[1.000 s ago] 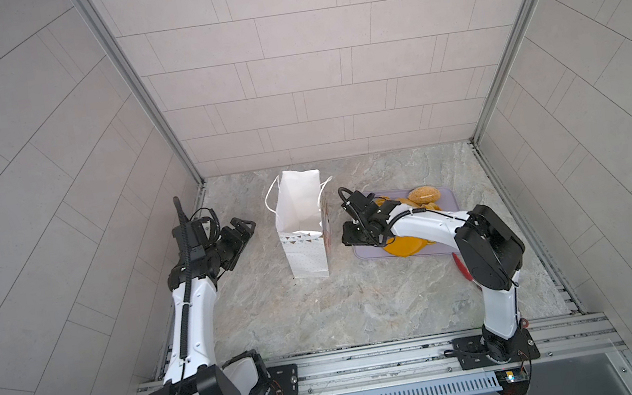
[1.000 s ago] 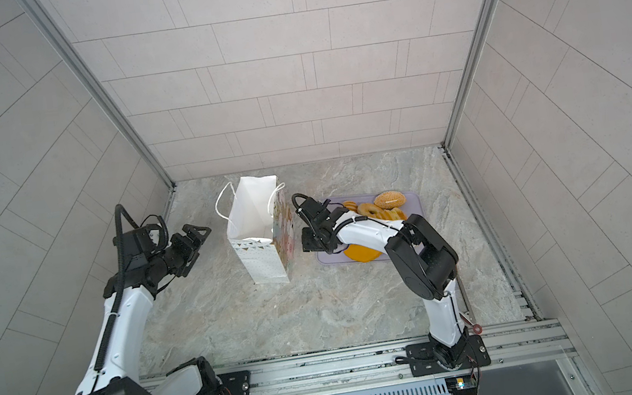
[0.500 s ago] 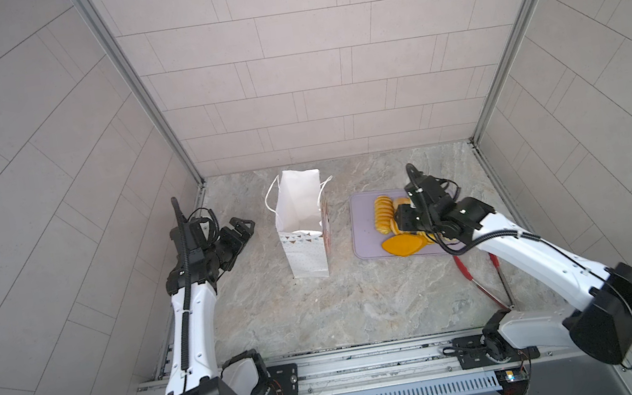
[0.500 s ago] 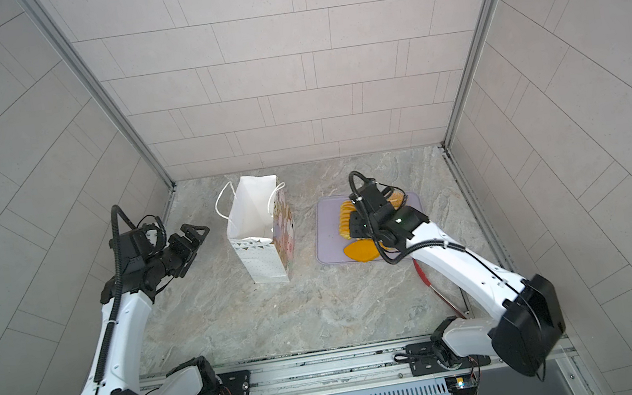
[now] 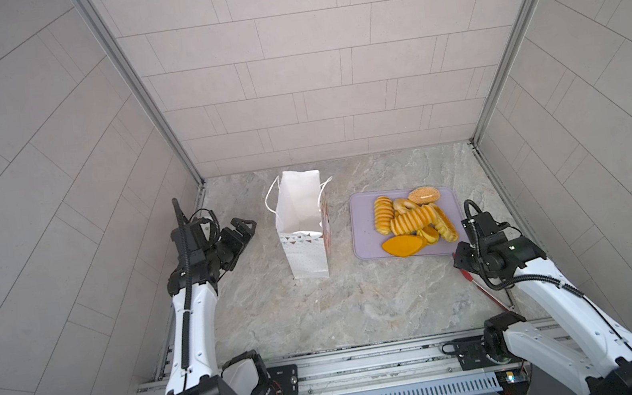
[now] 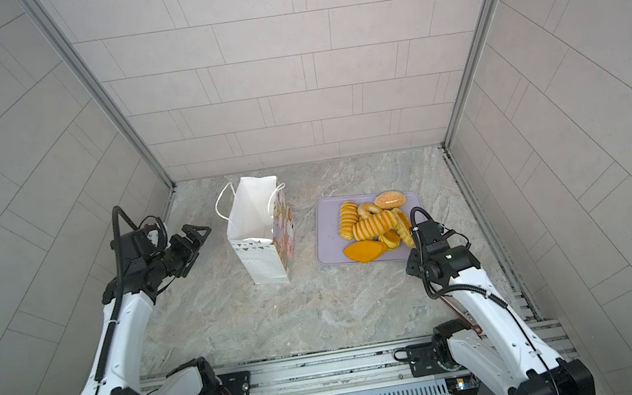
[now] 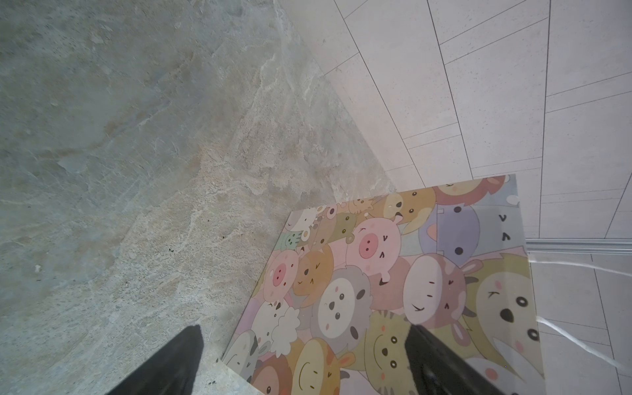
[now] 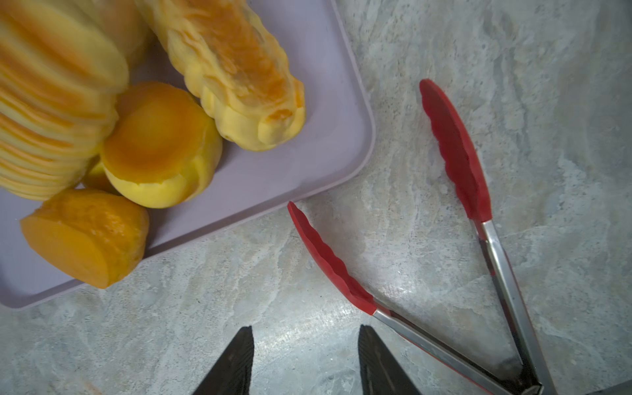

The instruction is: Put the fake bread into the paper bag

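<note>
the fake bread (image 5: 414,220) lies heaped on a lilac tray (image 5: 363,217) on the counter (image 5: 363,305), apart from the upright, open-mouthed paper bag (image 5: 305,250), with bare counter between. red-tipped tongs (image 8: 458,154) lie spread just beside the tray's corner, near the right fingers (image 8: 232,362), which are parted and empty. the left fingers (image 7: 171,366) are spread wide, empty, facing the bag's cartoon animal faces.

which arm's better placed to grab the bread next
Right. The right gripper hangs open beside the tongs at a corner of the tray, with bread close. The left gripper, open, faces the bag, on its far side from the tray.
</note>
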`<move>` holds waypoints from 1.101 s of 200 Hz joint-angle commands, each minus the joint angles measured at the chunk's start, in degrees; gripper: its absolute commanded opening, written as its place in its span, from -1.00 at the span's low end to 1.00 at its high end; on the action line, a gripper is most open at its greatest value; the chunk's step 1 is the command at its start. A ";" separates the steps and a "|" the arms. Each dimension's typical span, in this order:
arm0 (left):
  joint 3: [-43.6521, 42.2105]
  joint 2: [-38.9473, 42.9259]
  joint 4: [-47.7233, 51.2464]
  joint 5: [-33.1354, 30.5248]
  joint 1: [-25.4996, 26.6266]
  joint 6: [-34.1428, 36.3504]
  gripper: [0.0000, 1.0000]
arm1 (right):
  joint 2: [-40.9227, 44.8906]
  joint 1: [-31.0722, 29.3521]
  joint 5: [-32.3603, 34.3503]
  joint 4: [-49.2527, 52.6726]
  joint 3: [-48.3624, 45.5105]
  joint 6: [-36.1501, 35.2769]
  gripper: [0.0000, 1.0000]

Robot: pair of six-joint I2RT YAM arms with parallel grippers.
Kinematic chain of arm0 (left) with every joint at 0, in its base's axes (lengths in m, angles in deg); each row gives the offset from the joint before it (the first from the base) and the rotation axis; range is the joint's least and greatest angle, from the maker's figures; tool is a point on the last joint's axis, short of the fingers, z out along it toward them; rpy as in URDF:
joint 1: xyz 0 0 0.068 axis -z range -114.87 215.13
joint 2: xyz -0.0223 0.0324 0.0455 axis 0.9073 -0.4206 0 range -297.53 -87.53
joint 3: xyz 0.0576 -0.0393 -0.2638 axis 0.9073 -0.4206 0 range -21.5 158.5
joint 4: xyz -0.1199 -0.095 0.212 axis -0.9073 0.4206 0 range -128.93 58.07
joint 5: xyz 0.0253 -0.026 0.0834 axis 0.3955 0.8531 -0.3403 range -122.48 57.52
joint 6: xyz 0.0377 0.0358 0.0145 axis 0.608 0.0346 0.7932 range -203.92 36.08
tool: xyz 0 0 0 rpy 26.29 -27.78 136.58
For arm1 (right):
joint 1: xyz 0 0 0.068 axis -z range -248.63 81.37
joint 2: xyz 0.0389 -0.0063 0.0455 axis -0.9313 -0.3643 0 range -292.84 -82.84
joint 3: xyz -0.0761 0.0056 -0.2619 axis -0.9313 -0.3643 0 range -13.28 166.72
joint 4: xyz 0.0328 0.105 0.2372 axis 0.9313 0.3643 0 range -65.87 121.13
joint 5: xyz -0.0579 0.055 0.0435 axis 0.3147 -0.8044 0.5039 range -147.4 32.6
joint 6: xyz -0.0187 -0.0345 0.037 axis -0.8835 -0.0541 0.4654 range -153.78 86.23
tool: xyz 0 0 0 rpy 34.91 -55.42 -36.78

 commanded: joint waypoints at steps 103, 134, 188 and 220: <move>-1.51 -1.63 -5.84 3.26 -0.16 -2.69 1.00 | -8.40 27.64 -1.13 -2.90 3.74 -8.91 0.18; -1.85 -2.29 -7.36 4.27 -0.16 -2.84 1.00 | -13.31 28.12 0.45 -3.07 4.71 -10.92 0.22; -1.71 -2.60 -7.97 6.14 -0.16 -4.71 1.00 | -16.97 28.82 -1.38 -4.01 3.75 -10.08 0.27; -2.14 -2.11 -8.57 6.71 -0.16 -5.23 1.00 | -22.04 29.37 -1.48 -5.11 3.39 -10.22 0.26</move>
